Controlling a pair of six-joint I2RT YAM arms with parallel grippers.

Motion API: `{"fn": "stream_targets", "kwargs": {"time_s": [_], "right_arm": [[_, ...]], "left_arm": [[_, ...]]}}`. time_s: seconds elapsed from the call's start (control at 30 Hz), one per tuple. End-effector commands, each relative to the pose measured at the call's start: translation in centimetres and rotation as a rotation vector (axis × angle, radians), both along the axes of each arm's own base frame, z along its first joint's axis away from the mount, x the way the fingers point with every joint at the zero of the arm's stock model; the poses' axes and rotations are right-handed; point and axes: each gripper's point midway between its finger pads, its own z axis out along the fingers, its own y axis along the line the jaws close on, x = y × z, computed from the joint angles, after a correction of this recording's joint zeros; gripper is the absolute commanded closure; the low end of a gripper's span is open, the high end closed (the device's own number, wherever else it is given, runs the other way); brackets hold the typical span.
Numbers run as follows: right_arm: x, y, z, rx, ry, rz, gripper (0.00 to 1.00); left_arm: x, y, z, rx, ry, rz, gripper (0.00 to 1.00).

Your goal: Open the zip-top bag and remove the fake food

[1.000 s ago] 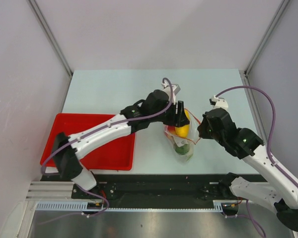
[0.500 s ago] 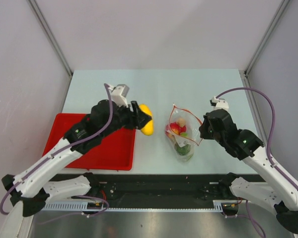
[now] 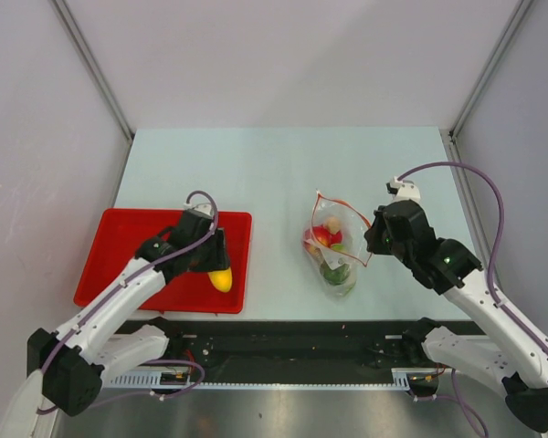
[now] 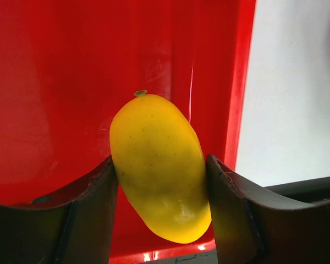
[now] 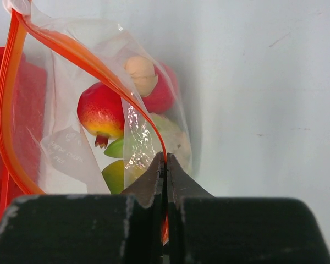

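**Top external.** The left gripper (image 3: 217, 266) hangs over the near right corner of the flat red plastic tray (image 3: 119, 246), closed around a yellow oval plastic toy fruit (image 3: 221, 278). Whether the fruit touches the tray floor cannot be told. The small clear crinkly zip-top bag (image 3: 336, 260) stands on the pale table (image 3: 283, 164), to the right of the tray and well apart from the left gripper. Its mouth gapes open with other fake food inside. The right gripper (image 3: 369, 245) sits at the bag's right edge.

**Left wrist.** The fingers clamp the yellow fruit (image 4: 157, 165) on both flanks, across its short axis. Its long axis runs away from the wrist, stem end farthest. The tray's right rim (image 4: 239, 82) lies just beside the fruit, with table beyond. The release likely turns on this: the drop must land on the tray side of that rim.

**Right wrist.** The jaws are pinched fully together on the bag's thin red zip strip (image 5: 71, 47), holding one lip up. Inside are a red ball-shaped piece (image 5: 100, 113), a beige lumpy piece (image 5: 140, 69) and a green piece (image 5: 115, 175). The mouth opens toward the tray side, so the left arm, once emptied, looks the better placed to reach in.
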Motion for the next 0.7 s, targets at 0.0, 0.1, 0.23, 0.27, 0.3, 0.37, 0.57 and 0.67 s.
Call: {"fn": "stream_targets", "kwargs": {"time_s": [0.0, 0.1, 0.23, 0.27, 0.3, 0.37, 0.57, 0.67], "right_arm": [[0.6, 0.5, 0.7, 0.044, -0.035, -0.002, 1.0], [0.5, 0.4, 1.1, 0.06, -0.041, -0.006, 1.0], [0.4, 0.4, 1.2, 0.068, -0.045, -0.006, 1.0], [0.4, 0.4, 1.3, 0.075, -0.047, -0.007, 1.0], [0.5, 0.5, 1.3, 0.081, -0.045, -0.003, 1.0], [0.4, 0.8, 1.3, 0.093, -0.038, 0.006, 1.0], [-0.1, 0.9, 1.2, 0.093, -0.026, 0.024, 1.0], [-0.1, 1.0, 1.2, 0.091, -0.028, 0.037, 1.0]], "left_arm": [[0.3, -1.0, -1.9, -0.03, 0.008, -0.048, 1.0], [-0.5, -1.8, -3.5, -0.057, 0.084, -0.059, 0.98], [-1.1, -2.0, -4.3, -0.09, 0.121, -0.017, 0.73], [-1.0, -2.3, -4.1, -0.112, 0.111, -0.013, 0.59], [-1.4, -2.5, -4.5, -0.128, 0.12, -0.018, 0.53], [-1.6, -3.5, -4.3, -0.195, 0.114, -0.024, 0.44], [-1.9, -3.8, -2.8, -0.277, 0.062, 0.007, 0.13], [-1.8, -3.7, -1.2, -0.289, 0.031, 0.012, 0.13]]}}
